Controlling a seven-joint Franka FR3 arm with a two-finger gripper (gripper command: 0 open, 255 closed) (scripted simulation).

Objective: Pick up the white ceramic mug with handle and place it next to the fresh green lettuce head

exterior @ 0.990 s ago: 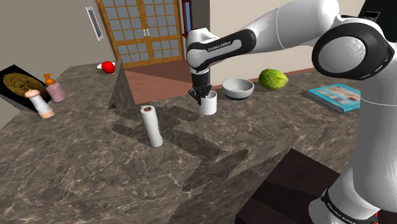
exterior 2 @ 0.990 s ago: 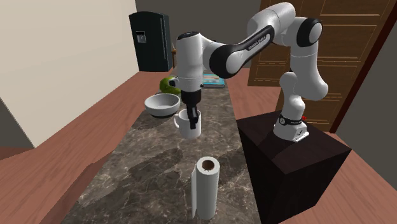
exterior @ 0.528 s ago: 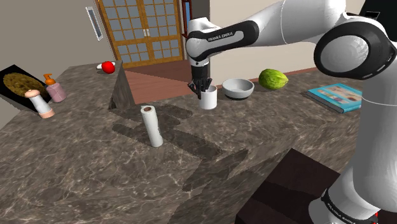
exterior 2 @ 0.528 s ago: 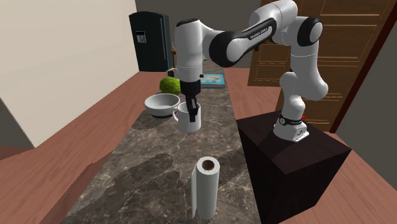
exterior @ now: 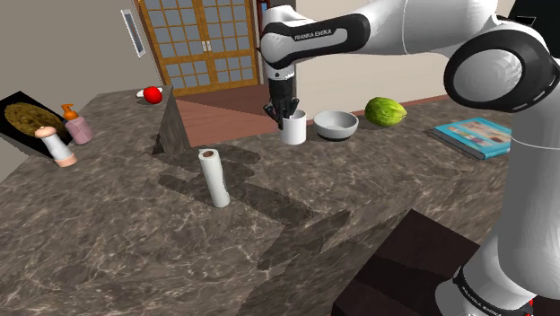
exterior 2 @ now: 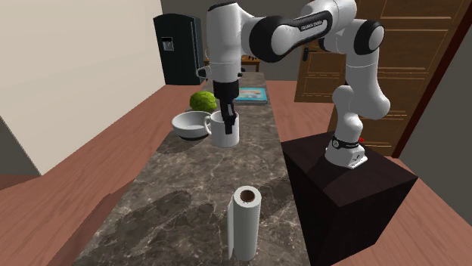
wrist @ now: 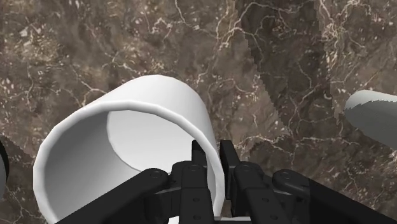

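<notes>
My all-black two-finger gripper (exterior: 285, 112) (exterior 2: 225, 117) (wrist: 212, 149) is clamped on the wall of the plain white cylindrical mug (exterior: 293, 132) (exterior 2: 226, 134) (wrist: 127, 146). In the wrist view one finger sits inside the rim and the other outside it, with the thin wall pinched between them. The mug hangs upright under my hand, mouth up, over the dark veined marble countertop (exterior: 135, 224) (exterior 2: 181, 196) (wrist: 286, 57). It looks to be a little above the stone, though I cannot judge the gap. Just beside the mug is a shallow light grey bowl (exterior: 336, 125) (exterior 2: 190, 123) (wrist: 375, 114); in the second exterior view the two overlap, so I cannot tell whether they touch. Past the bowl lies the round green lettuce head (exterior: 385, 111) (exterior 2: 201, 100), close to the bowl and apart from the mug. A thin book with a blue cover (exterior: 474, 136) (exterior 2: 250, 94) lies flat on the counter beyond the lettuce. An upright white paper towel roll (exterior: 214, 178) (exterior 2: 244, 224) stands well apart from the mug, nearer the middle of the counter. On the shoulder view's left are a pink pump bottle (exterior: 77, 126), a pale shaker (exterior: 56, 145) and, farther back, a small red round object (exterior: 153, 93). My dark box stand (exterior: 404, 269) (exterior 2: 348, 181) sits against the counter's edge.
</notes>
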